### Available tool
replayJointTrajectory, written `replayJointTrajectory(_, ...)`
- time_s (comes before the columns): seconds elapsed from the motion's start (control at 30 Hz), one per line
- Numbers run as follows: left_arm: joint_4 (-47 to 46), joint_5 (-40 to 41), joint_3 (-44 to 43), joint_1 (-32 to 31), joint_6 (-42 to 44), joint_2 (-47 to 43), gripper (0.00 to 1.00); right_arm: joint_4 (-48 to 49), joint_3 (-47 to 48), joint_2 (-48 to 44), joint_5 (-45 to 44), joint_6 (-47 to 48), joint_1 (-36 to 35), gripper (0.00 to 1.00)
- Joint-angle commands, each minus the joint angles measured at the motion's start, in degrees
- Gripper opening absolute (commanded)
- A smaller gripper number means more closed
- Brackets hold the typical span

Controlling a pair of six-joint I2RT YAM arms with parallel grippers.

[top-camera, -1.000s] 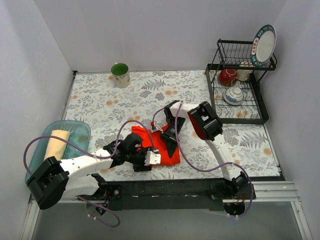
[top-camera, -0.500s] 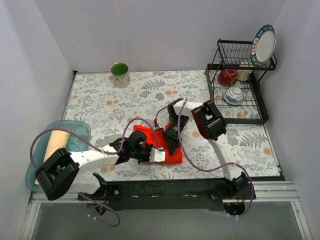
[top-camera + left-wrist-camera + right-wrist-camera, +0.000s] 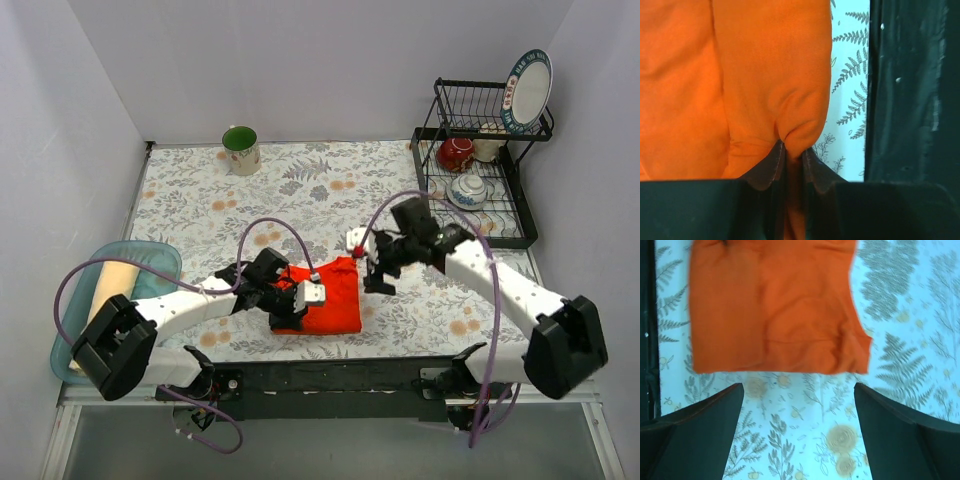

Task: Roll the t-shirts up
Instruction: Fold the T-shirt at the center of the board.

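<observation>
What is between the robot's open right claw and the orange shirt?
Only bare leaf-patterned table, seen in the right wrist view between the right gripper and the orange shirt.

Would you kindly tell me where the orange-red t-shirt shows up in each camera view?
Top external: the orange-red t-shirt lies low in the centre of the picture.
Left wrist: it fills the left and centre, pinched in the left pincer.
Right wrist: it spans the upper half.
Shared landmark: the fern-print table cover beside it.
</observation>
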State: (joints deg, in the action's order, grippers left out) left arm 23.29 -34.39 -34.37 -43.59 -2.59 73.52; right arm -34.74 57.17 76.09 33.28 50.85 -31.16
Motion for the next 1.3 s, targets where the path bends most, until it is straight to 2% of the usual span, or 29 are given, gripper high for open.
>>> replayJointTrajectory(0.0, 7.11, -11.74, -4.91, 5.00, -4.62, 3.29, 0.00, 15.64, -11.27, -6.03, -8.40, -2.15, -10.75, 0.98)
replayJointTrajectory(0.13, 10.72, -17.37, -8.16, 7.29, -4.70, 6.81, 0.00, 21.73, -17.52, -10.00, -12.18, -3.56, -21.46, 0.98)
replayJointTrajectory(0.23, 10.81, -18.34, -8.96, 8.00, -4.88, 7.52, 0.00, 24.01, -18.93, -9.21, -13.68, -3.91, -24.73, 0.99)
replayJointTrajectory(0.53, 11.25, -19.57, -9.40, 9.23, -3.47, 8.84, 0.00, 32.89, -22.18, -3.33, -15.35, -5.67, -25.88, 0.97)
replayJointTrajectory(0.63, 11.25, -19.75, -9.31, 9.67, -3.30, 8.75, 0.00, 32.20, -20.96, -0.25, -13.07, -5.67, -25.97, 0.77)
replayJointTrajectory(0.67, 11.25, -19.84, -9.40, 10.02, -3.21, 8.66, 0.00, 30.89, -20.61, 0.71, -11.58, -5.67, -25.88, 0.66)
replayJointTrajectory(0.73, 11.78, -20.27, -9.49, 10.63, -2.86, 8.57, 0.00, 29.47, -19.82, 1.60, -11.04, -5.85, -25.80, 0.54)
replayJointTrajectory(0.83, 13.44, -20.36, -9.84, 11.86, -1.72, 8.66, 0.00, 25.70, -17.45, 3.35, -10.87, -6.82, -24.48, 0.21)
replayJointTrajectory(0.87, 14.41, -20.36, -10.10, 12.13, -1.19, 8.92, 0.00, 21.77, -15.09, 3.53, -10.69, -6.99, -22.91, 0.02)
replayJointTrajectory(0.93, 18.35, -20.98, -11.06, 12.65, 1.86, 9.19, 0.00, 16.84, -12.27, 4.84, -8.08, -6.82, -20.45, 0.01)
replayJointTrajectory(0.97, 19.68, -20.63, -11.42, 12.66, 2.23, 9.45, 0.00, 13.68, -7.99, 5.72, -6.49, -5.25, -17.74, 0.01)
replayJointTrajectory(1.03, 22.23, -19.40, -13.08, 12.92, 2.33, 9.98, 0.00, 0.69, -3.23, 9.83, 0.07, -2.61, -15.09, 0.01)
replayJointTrajectory(1.07, 23.28, -19.22, -13.70, 13.01, 3.81, 10.42, 0.00, -4.41, 1.67, 11.69, 2.04, 2.19, -13.07, 0.01)
replayJointTrajectory(1.1, 25.64, -19.05, -14.49, 13.09, 4.17, 11.90, 0.00, -14.46, 3.98, 13.80, 3.71, 4.15, -12.36, 0.01)
replayJointTrajectory(1.17, 28.20, -19.40, -16.07, 13.71, 6.79, 13.40, 0.00, -20.78, 6.54, 18.38, 6.88, 7.67, -10.51, 0.01)
replayJointTrajectory(1.27, 30.15, -20.10, -16.43, 14.67, 8.38, 15.51, 0.00, -24.32, 7.96, 21.19, 7.94, 11.63, -9.98, 0.01)
